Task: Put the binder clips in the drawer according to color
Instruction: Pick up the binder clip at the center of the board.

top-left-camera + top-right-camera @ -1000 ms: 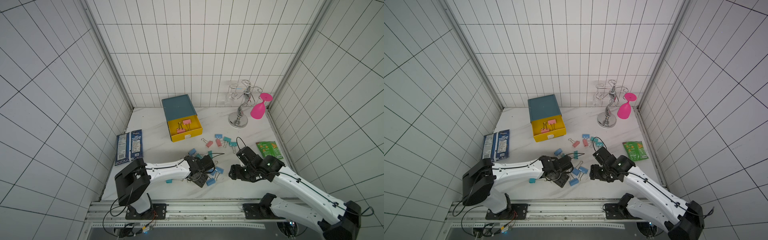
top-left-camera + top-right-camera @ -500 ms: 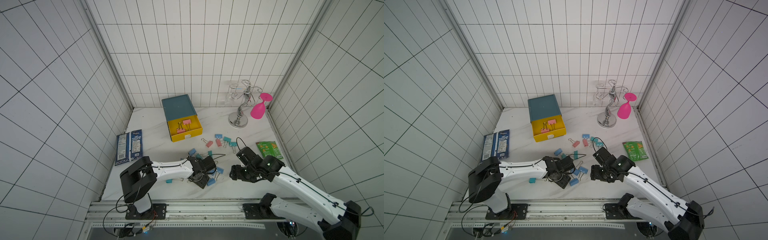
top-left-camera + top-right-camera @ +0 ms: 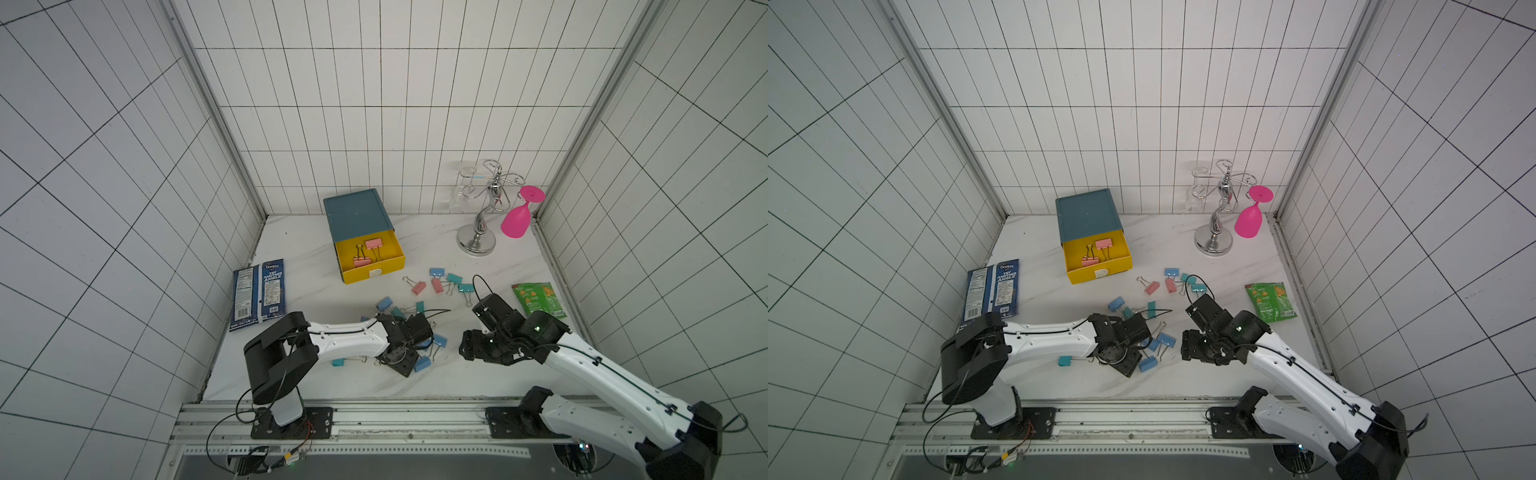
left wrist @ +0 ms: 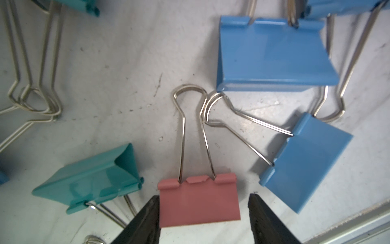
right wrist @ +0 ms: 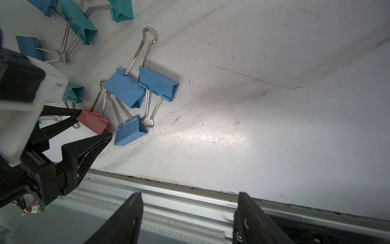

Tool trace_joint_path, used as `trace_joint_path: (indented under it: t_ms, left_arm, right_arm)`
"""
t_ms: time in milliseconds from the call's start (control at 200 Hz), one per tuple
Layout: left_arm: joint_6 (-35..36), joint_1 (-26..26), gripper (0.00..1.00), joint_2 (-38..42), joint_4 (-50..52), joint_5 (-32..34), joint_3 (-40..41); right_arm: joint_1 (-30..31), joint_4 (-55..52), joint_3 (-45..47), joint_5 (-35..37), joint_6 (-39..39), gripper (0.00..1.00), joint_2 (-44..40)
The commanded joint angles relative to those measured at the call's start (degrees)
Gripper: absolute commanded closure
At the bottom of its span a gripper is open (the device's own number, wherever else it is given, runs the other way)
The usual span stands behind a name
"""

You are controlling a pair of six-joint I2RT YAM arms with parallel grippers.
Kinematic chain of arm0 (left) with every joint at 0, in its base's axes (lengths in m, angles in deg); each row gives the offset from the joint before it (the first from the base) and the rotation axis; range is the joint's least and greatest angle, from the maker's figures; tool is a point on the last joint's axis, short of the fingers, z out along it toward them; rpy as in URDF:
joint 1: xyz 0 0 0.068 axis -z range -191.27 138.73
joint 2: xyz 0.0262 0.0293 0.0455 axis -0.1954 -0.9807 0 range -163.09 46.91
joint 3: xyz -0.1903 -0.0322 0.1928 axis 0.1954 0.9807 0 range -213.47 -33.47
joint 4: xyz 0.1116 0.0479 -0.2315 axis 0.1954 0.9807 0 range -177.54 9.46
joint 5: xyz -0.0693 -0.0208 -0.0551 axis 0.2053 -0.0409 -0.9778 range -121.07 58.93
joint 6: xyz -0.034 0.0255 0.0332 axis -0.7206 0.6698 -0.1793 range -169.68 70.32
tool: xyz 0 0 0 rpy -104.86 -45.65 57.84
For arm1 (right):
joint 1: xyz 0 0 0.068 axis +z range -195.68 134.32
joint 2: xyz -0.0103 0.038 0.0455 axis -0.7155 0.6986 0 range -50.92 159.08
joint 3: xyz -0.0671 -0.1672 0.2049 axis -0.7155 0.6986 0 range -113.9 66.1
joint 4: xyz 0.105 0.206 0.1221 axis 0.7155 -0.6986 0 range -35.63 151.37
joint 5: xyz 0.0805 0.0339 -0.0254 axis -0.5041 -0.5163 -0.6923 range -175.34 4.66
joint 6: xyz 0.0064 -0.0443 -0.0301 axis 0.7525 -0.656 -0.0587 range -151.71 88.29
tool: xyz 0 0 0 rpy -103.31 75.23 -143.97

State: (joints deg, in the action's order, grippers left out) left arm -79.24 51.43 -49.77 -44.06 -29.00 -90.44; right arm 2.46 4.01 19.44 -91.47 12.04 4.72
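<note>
My left gripper (image 4: 203, 196) is low over a cluster of binder clips near the table's front. Its jaws are open and straddle a pink clip (image 4: 198, 202) lying flat. One finger touches the clip's side and a gap remains at the other. Light-blue clips (image 4: 272, 52) and a teal clip (image 4: 90, 179) lie close around it. In both top views the drawer cabinet (image 3: 357, 212) stands at the back with its yellow top drawer (image 3: 374, 270) pulled out, two pink clips (image 3: 368, 251) inside. My right gripper (image 5: 190, 194) hangs open and empty over the front edge.
More pink, blue and teal clips (image 3: 440, 282) lie mid-table, and a lone teal one (image 3: 338, 362) beside the left arm. A blue chip bag (image 3: 259, 295) lies left, a green packet (image 3: 536, 299) right. A chrome glass rack (image 3: 478, 241) with a pink glass (image 3: 517, 220) stands back right.
The left arm has slid slightly right over the clip cluster and its jaws have narrowed around the pink clip. The right arm has not moved.
</note>
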Motion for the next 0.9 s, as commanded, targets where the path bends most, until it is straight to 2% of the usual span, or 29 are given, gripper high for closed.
trace_joint_path:
  t_ms: [0, 115, 210, 575, 695, 895]
  left_arm:
    - [-1.2, 0.3, 0.39, -0.2, -1.1, 1.5, 0.3]
    - [-1.6, 0.3, 0.54, 1.3, -0.1, 1.3, -0.4]
    - [-2.2, 0.3, 0.6, 4.0, 1.8, 1.2, -0.9]
    - [-2.6, 0.3, 0.63, 18.4, 11.5, 2.5, -2.8]
    - [-2.2, 0.3, 0.63, 21.7, 13.0, 1.8, -6.3]
    - [0.3, -0.4, 0.62, 23.2, 15.3, 5.0, -15.5]
  right_arm:
    - [0.4, -1.7, -0.6, 1.3, 0.0, 0.27, -0.3]
    - [0.4, -2.0, -0.7, 1.5, -0.1, 0.27, -0.5]
    - [0.4, -2.3, -1.1, 1.8, -0.3, 0.27, -0.7]
    - [-1.1, -1.7, -4.5, 2.0, -1.8, 0.27, 1.0]
    - [-5.0, -0.3, -9.1, 0.6, -4.5, 0.27, 3.5]
    - [-13.0, 3.4, -17.9, -8.4, -8.1, 0.28, 9.4]
